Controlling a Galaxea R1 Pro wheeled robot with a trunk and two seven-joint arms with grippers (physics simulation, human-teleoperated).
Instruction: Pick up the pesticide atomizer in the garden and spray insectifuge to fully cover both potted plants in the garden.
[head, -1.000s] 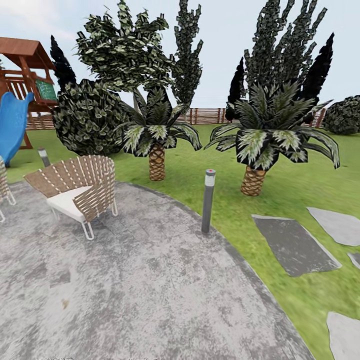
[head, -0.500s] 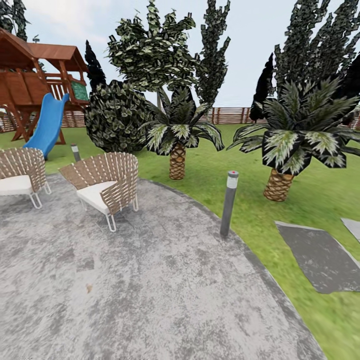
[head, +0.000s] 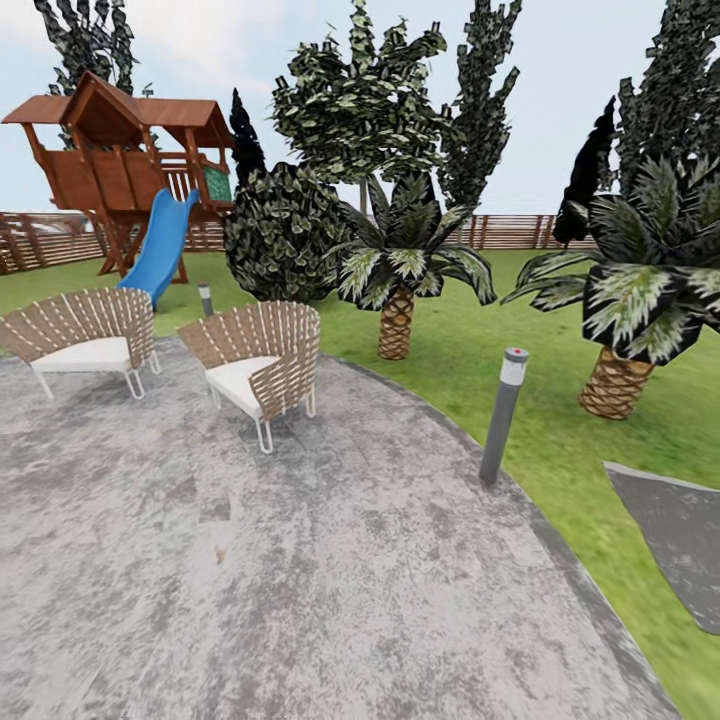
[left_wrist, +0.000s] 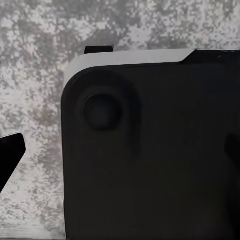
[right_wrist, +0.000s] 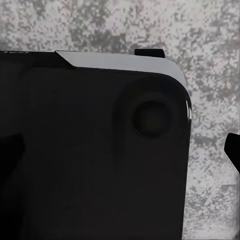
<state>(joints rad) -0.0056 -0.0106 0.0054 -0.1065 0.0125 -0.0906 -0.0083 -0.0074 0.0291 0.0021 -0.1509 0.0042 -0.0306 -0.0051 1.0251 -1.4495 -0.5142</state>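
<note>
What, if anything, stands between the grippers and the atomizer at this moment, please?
That cannot be judged: the head view faces a patio with two chairs, a bollard, palms and a playset. The wrist views look down at dark robot bodywork over grey paving.

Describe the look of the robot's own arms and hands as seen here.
Little is visible. Each wrist view catches two matte black, wedge-shaped fingers: the left finger and the right finger. Beyond them lies a black panel with a rounded corner, pale grey rim and round dimple, probably the robot's own body.
</note>
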